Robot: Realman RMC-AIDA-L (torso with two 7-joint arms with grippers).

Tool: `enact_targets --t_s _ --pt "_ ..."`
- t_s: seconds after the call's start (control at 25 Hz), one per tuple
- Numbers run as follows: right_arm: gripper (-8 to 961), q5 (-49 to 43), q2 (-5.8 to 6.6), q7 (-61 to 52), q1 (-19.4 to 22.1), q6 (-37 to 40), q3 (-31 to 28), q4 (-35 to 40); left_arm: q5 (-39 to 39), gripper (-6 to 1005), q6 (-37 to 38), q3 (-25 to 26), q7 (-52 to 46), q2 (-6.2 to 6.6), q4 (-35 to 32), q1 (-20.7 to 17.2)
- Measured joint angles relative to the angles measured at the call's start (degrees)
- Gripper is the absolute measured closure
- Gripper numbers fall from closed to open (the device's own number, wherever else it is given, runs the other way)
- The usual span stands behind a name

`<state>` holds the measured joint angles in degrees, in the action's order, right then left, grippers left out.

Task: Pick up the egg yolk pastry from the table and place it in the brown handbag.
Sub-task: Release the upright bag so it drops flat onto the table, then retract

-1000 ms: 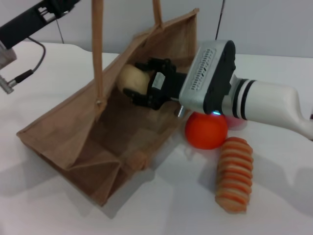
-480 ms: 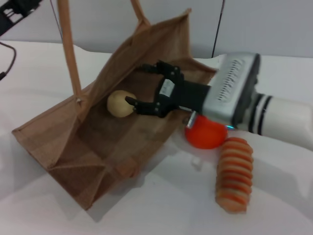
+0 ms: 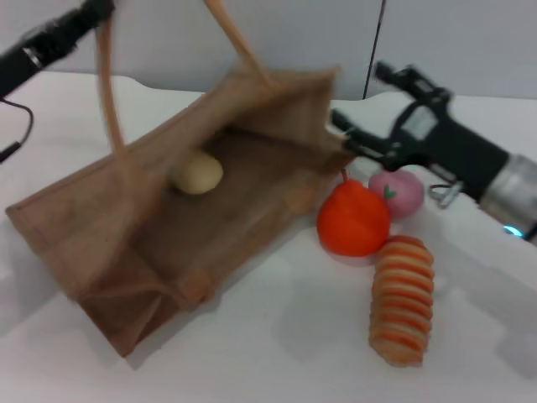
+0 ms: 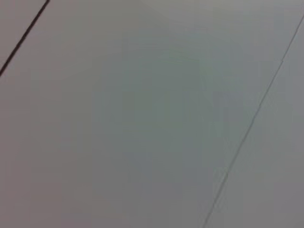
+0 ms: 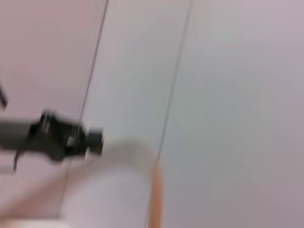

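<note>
The brown handbag [image 3: 252, 193] lies tilted on the white table with its mouth open to the right. The egg yolk pastry [image 3: 197, 174], a pale cream ball, rests inside it on the lower wall, free of any gripper. My right gripper [image 3: 365, 99] is open and empty, outside the bag just past its upper right corner and above the fruit. My left gripper [image 3: 88, 17] is at the top left, holding one bag handle [image 3: 105, 84] up; it also shows in the right wrist view [image 5: 88, 140]. The left wrist view shows only a wall.
An orange fruit [image 3: 352, 220] sits against the bag's right edge, with a pink peach [image 3: 399, 191] behind it and a striped bread roll [image 3: 401, 298] in front. A cable [image 3: 17, 134] hangs at the far left.
My right gripper let go of the pastry inside the bag, then pulled back out to the right and up. The pastry stayed in the bag. The bag and its raised handle shifted left.
</note>
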<state>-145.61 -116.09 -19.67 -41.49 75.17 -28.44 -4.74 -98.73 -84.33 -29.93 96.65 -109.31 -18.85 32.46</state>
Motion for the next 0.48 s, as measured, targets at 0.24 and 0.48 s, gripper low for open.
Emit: enact_targets --t_s 0.24,0.48 --pt "65 -0.02 -0.11 0.37 3.47 6.59 -5.51 1.66 3.37 833 4.35 -0.11 11.53 -1.14 3.87 2.38" --pt "67 0.22 -0.27 0.42 4.15 7.29 -6.44 2.09 3.49 649 8.52 0.25 23.13 -4.56 4.10 3.13"
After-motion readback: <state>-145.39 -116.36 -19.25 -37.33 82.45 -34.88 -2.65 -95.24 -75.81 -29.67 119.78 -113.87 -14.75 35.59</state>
